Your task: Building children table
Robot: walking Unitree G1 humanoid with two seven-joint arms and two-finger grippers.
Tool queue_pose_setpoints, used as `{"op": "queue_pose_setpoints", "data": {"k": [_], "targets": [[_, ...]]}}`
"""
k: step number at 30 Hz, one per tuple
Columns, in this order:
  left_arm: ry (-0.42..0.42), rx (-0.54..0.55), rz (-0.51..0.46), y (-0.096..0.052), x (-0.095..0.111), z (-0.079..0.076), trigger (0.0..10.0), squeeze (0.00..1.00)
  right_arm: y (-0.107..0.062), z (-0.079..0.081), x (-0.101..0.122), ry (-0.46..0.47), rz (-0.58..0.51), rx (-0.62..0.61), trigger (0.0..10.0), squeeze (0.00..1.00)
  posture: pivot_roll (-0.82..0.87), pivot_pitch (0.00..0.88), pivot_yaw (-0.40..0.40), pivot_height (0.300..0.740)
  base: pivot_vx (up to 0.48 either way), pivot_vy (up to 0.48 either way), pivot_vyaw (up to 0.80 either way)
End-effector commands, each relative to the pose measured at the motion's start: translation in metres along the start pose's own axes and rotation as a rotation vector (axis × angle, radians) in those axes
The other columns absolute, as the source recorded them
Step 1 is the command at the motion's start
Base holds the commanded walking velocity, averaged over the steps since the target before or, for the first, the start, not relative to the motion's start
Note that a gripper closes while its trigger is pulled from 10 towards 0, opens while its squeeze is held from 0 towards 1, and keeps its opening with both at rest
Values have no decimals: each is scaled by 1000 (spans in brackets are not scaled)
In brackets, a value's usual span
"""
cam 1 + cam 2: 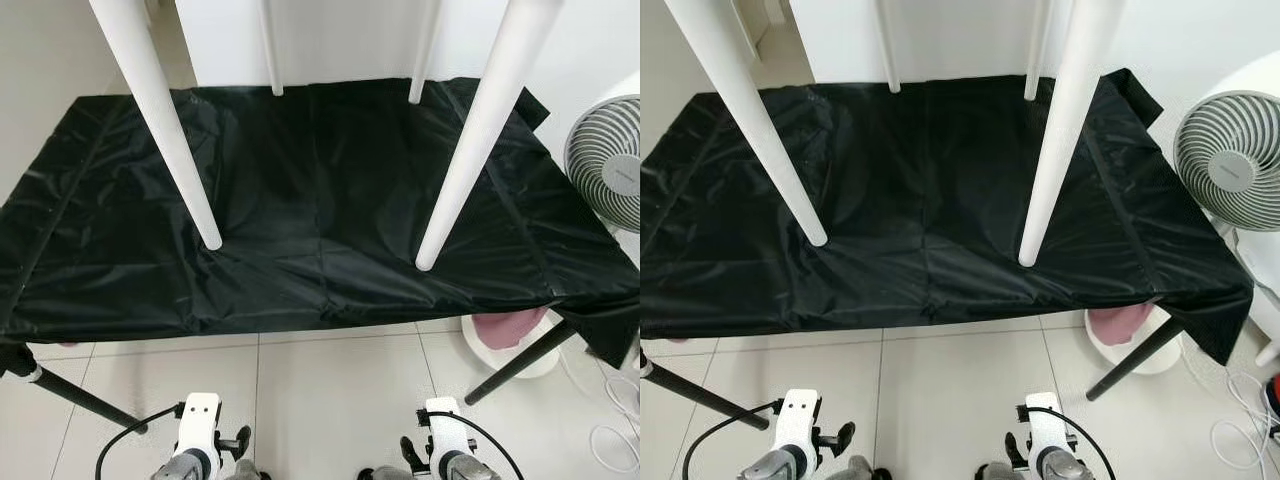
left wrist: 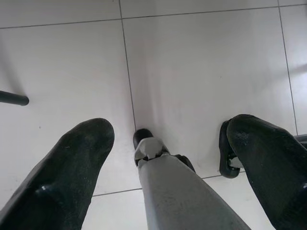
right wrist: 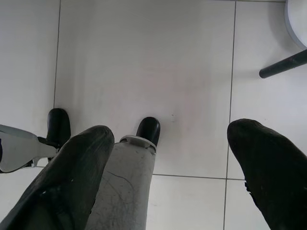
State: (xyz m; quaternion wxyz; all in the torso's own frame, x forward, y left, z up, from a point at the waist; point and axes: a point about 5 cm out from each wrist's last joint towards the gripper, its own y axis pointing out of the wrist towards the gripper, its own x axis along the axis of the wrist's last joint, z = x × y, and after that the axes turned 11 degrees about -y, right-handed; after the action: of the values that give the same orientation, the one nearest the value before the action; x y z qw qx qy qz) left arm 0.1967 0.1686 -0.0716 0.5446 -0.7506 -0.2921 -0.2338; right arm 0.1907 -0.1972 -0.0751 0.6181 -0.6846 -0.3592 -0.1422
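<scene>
The children's table stands on the black-covered counter, ahead of both arms at 12 o'clock. Its near legs run steeply up and away: left leg towards 11, right leg towards 1, each nearer its own arm. The left end effector and right end effector hang low over the floor, fingers spread, seemingly holding nothing.

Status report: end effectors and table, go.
Both end effectors, left and right, open, hanging low over floor. White table legs standing on black cloth. Fan at right.
</scene>
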Motion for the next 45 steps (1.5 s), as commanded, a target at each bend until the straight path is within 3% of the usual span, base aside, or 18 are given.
{"op": "queue_pose_setpoints", "data": {"k": [1, 22, 45], "targets": [[-1, 130, 18, -4, -8, 11, 10000, 0, -1, 7, -7, 7, 34, 24, 10000, 0, -55, 56, 58, 740, 0, 0, 0], [33, 129, 59, -4, -17, 6, 10000, 0, -6, 7, -21, -13, 70, 21, 10000, 0, -83, 40, 65, 740, 0, 0, 0], [55, 118, 65, -2, -15, 3, 10000, 0, -8, 5, -26, -25, 87, 22, 10000, 0, -88, 34, 61, 740, 0, -264, 0]]}}
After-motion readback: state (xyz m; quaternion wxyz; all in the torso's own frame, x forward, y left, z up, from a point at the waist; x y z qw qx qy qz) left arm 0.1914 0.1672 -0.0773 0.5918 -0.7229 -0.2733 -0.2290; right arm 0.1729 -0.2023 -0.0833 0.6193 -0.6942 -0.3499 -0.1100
